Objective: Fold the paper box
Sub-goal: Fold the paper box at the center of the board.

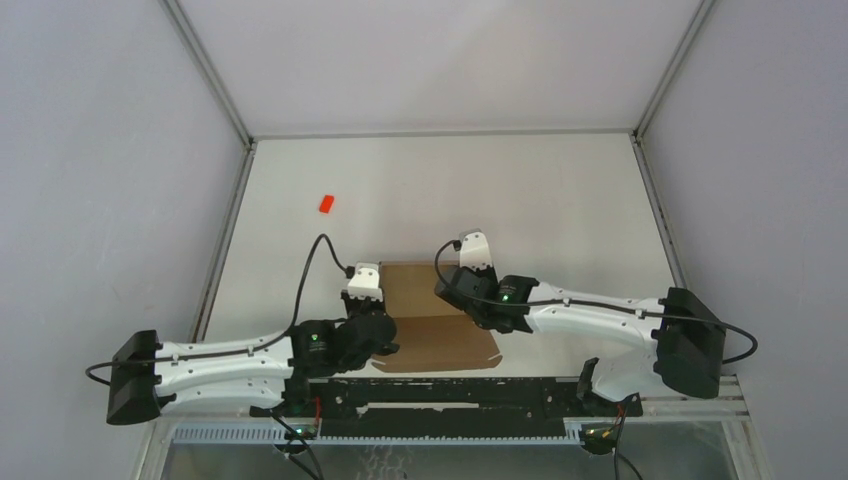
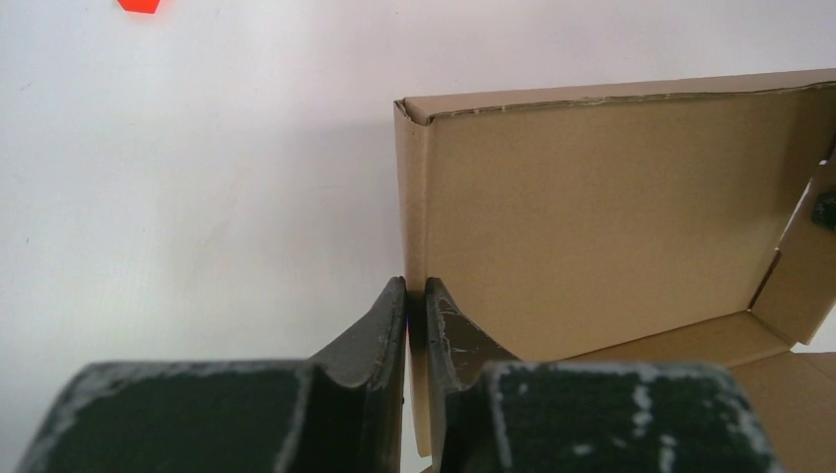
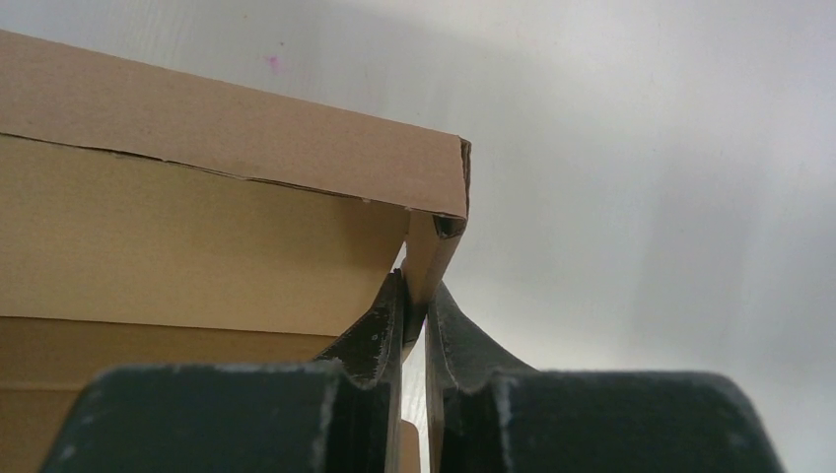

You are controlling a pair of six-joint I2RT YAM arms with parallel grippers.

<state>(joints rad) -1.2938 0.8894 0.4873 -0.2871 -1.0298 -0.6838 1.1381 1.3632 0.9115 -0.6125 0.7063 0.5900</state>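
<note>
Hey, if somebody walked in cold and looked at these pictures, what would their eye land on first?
The brown paper box at the near middle of the white table, half folded with its walls standing up. Both arms meet at it: the left gripper pinches its left wall and the right gripper pinches the right one. A tiny red block lies alone, far left.

at the near middle of the bench (image 1: 560,210), between the two arms: the paper box (image 1: 430,315), rear and side walls upright, a panel flat on the bench in front. pinching its left wall, the left end effector (image 2: 415,288); pinching its right wall by the rear corner, the right end effector (image 3: 415,286). farther back and to the left, well apart, a small block (image 1: 325,202).
</note>
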